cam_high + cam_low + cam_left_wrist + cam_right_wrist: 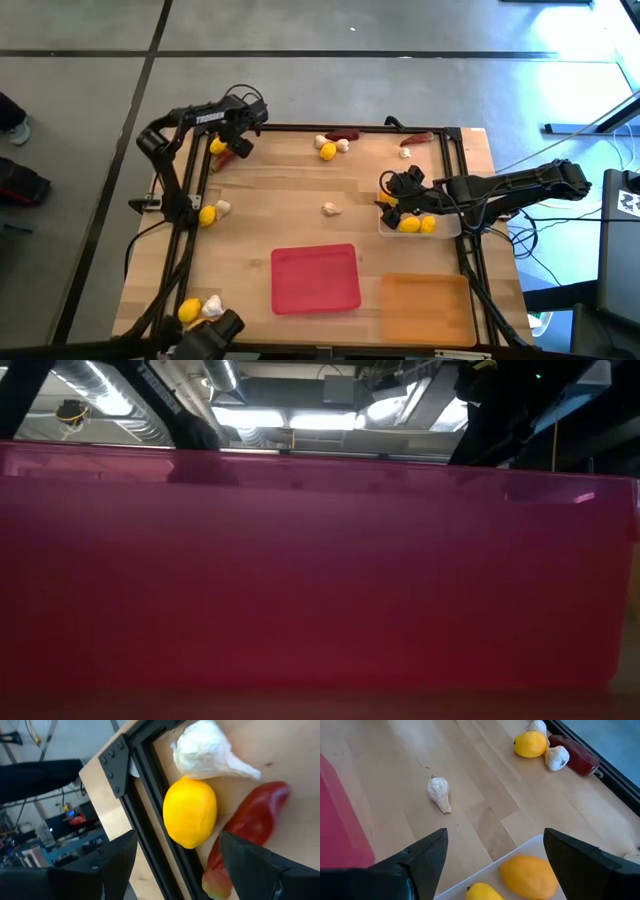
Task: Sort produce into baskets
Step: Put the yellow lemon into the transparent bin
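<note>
Lemon at desk's far-left corner, against the frame beside garlic and pepper: lower spread left hand astride it alone, then pinch; right hand spread over clear tray.

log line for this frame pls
left gripper: open over lemon | right gripper: open above clear tray | clear tray: three lemons | red tray: empty

red tray wall filling low view, tabletop hidden behind
</note>
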`<state>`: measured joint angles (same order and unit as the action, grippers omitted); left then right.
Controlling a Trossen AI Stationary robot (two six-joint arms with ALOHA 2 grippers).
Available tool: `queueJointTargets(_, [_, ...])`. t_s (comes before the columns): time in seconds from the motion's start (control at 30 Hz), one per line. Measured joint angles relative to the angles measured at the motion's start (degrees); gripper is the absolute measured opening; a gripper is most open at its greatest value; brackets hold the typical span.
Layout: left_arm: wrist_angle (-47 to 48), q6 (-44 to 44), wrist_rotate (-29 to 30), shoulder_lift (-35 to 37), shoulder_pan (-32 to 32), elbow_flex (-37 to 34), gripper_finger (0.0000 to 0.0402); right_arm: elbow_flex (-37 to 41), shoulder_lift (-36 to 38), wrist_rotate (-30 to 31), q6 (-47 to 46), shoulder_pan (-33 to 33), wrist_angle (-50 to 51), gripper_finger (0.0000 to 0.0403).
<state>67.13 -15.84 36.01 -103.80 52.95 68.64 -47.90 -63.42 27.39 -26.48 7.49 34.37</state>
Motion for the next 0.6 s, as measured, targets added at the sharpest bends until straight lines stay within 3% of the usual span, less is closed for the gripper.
queueJointTargets(0.6, [-1.1, 0.0, 1.7, -10.1, 1.0, 0.2, 0.0278, 0.0, 0.0, 0.0, -0.1, 0.0, -0.3, 0.0321])
